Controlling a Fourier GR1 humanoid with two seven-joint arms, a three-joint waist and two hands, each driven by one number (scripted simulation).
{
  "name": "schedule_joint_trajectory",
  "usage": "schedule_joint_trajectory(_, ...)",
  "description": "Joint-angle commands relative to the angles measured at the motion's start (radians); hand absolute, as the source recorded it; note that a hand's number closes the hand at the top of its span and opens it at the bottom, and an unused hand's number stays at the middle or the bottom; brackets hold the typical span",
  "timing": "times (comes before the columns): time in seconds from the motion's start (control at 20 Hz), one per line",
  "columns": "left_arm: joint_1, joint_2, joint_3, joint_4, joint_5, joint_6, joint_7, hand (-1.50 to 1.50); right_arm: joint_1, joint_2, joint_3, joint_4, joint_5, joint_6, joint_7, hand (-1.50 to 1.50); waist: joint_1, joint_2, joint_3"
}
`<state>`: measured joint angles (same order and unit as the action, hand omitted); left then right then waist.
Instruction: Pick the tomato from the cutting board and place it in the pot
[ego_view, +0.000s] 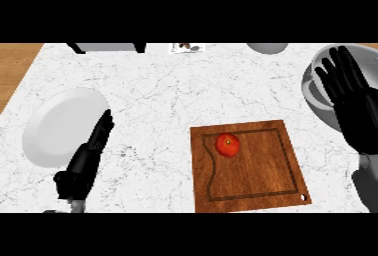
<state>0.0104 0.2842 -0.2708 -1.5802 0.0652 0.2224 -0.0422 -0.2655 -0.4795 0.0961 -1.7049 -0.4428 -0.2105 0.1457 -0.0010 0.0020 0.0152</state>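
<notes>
- Two black hands show, and neither holds anything.
- Over on the right, the right hand (354, 107) has its fingers straight and fanned apart, with the palm flat. Its fingertips lie across the mouth of the grey pot (313, 64), and its grey forearm comes in from the lower right corner.
- That pot sits at the right edge of the counter (162, 90), partly cut off by the view, and I can see nothing inside it.
- Down at the lower left, the left hand (87, 155) is seen edge-on. Its fingers are straight and held close together, and they point away from the robot.
- Its fingertips overlap the right rim of a white plate (55, 125), which lies on the left of the white marbled counter.
- Between the two hands lies the wooden cutting board (258, 175), well apart from the left hand and just beside the right one.
- Sitting on the board's far left part, inside its groove, is the red tomato (227, 144). It is untouched and clear of both hands.
- Along the far edge, a grey object (111, 47) and a rounded grey thing (267, 47) are cut off, so I cannot tell what they are.
</notes>
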Motion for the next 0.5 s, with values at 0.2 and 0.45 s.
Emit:
schedule_joint_trajectory(0.2,0.021,-0.043,0.101,-0.024,0.032,0.094,-0.049,0.00,0.105,-0.079,-0.051,-0.230,0.409,-0.262,-0.276,1.50,-0.083,-0.050,-0.022)
schedule_joint_trajectory(0.45,0.046,-0.075,0.130,-0.038,0.068,0.116,-0.060,0.00,0.344,-0.006,-0.135,-0.113,0.627,-0.586,-0.230,-1.50,-0.147,-0.033,-0.020)
